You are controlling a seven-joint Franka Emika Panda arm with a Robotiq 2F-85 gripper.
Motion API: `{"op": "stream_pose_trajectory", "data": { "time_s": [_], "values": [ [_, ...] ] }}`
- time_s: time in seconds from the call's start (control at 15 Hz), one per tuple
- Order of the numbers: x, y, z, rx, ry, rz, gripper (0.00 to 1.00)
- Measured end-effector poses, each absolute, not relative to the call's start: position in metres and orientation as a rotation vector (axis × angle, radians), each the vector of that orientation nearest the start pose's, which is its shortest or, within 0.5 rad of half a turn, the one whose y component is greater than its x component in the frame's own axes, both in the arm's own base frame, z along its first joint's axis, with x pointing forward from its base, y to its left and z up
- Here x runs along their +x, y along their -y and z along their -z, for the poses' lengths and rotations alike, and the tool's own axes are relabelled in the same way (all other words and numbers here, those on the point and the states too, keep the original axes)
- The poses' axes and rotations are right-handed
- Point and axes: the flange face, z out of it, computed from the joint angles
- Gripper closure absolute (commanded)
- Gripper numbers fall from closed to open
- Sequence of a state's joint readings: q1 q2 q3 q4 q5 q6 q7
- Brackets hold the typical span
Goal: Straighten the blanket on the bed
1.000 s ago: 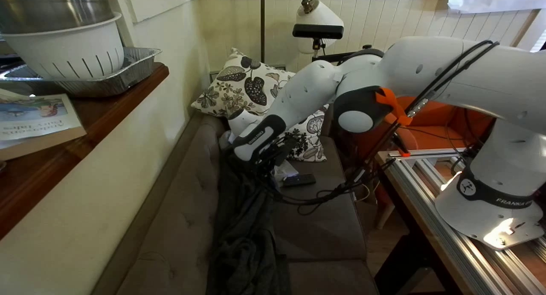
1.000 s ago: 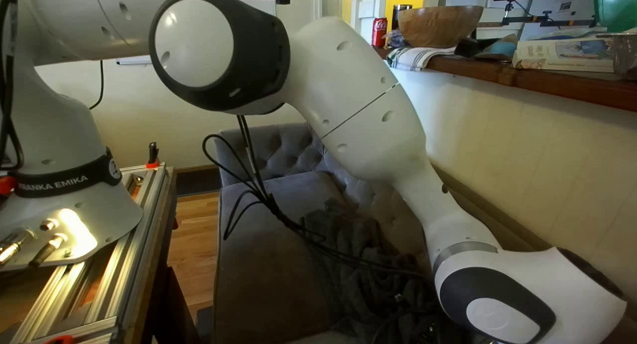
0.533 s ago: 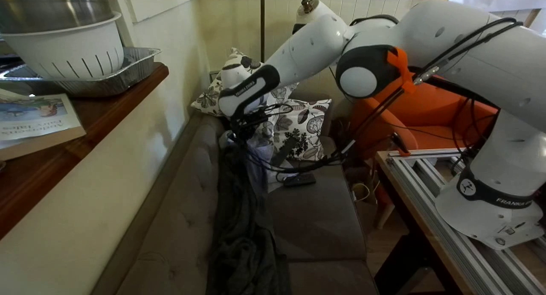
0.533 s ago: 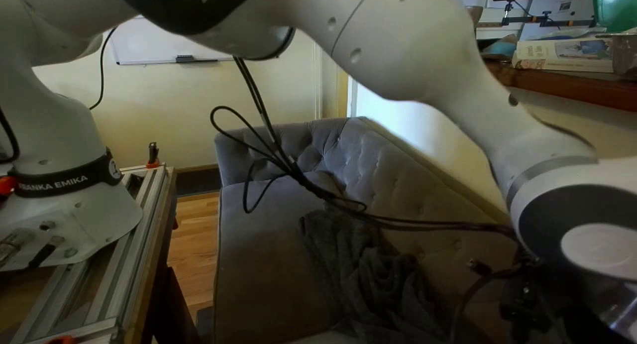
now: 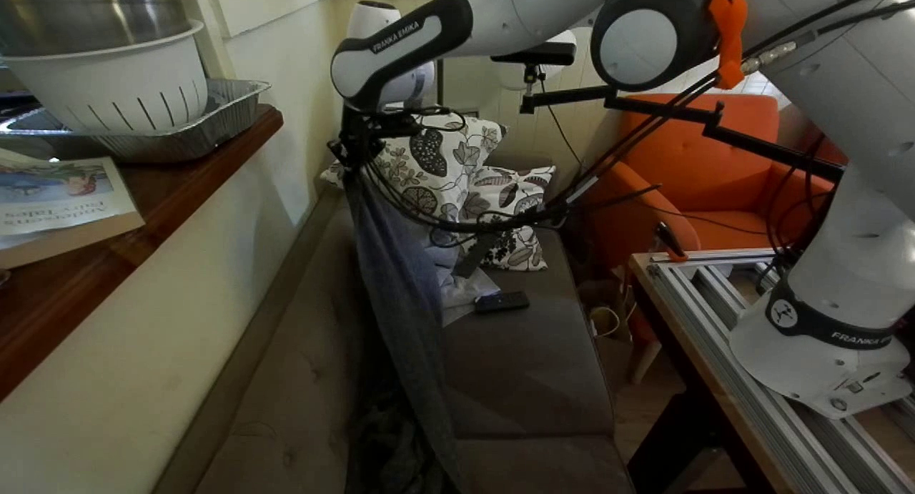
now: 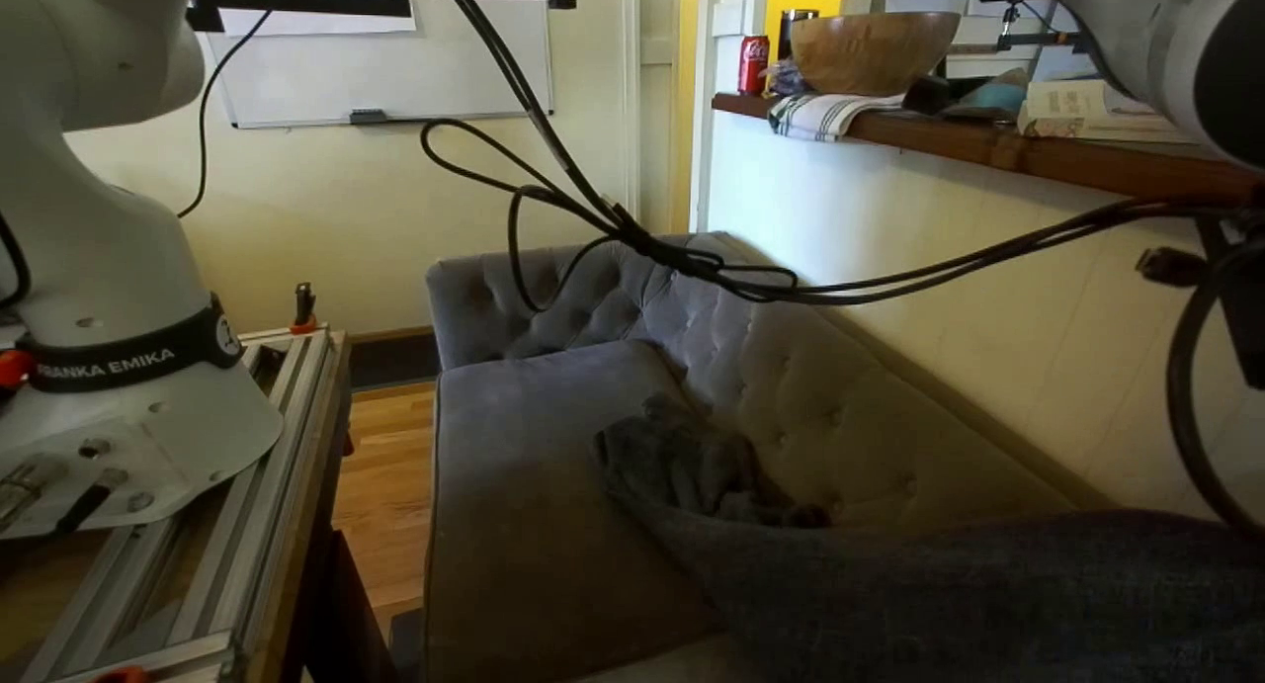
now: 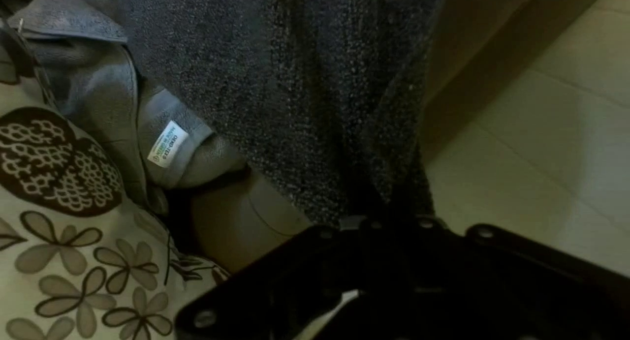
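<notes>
Gripper (image 7: 389, 222) clamped on one end of the blanket (image 7: 295, 84), held above the bed (image 5: 529, 387) near the patterned pillows (image 5: 447, 165). From this grip the blanket slopes down and runs lengthwise along the bed; its other end lies crumpled beside the backrest (image 6: 791, 396). Judgement: the next pull should follow that long axis, away from the crumpled end (slack would probably just bunch).

Blanket (image 5: 404, 279) runs lengthwise on bed (image 5: 532, 379), 1 end raised in claw (image 7: 389, 222). In an exterior view: 2 pillows (image 5: 447, 165) sit at the bed's far end; remote control (image 5: 502, 302) lies before them, right of the blanket. Right of the bed: surface (image 5: 704, 337), armchair (image 5: 700, 158) behind it. Left: shelf (image 5: 171, 208).
</notes>
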State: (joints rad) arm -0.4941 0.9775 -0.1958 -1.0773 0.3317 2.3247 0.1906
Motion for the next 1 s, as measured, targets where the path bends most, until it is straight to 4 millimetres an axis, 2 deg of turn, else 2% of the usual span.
{"op": "stream_pose_trajectory", "data": {
  "time_s": [0.13,0.33,0.4,0.47,0.67,1.0],
  "values": [
    [0.653,0.460,-0.260,-2.708,-1.418,0.459,0.99],
    [0.653,0.459,-0.254,-2.711,-1.418,0.451,0.99],
    [0.656,0.459,-0.259,-2.710,-1.417,0.489,0.99],
    [0.662,0.461,-0.273,-2.710,-1.411,0.569,0.99],
    [0.677,0.467,-0.348,-2.687,-1.382,0.849,0.99],
    [0.664,0.473,-0.488,-2.581,-1.348,1.302,0.99]
  ]
}}
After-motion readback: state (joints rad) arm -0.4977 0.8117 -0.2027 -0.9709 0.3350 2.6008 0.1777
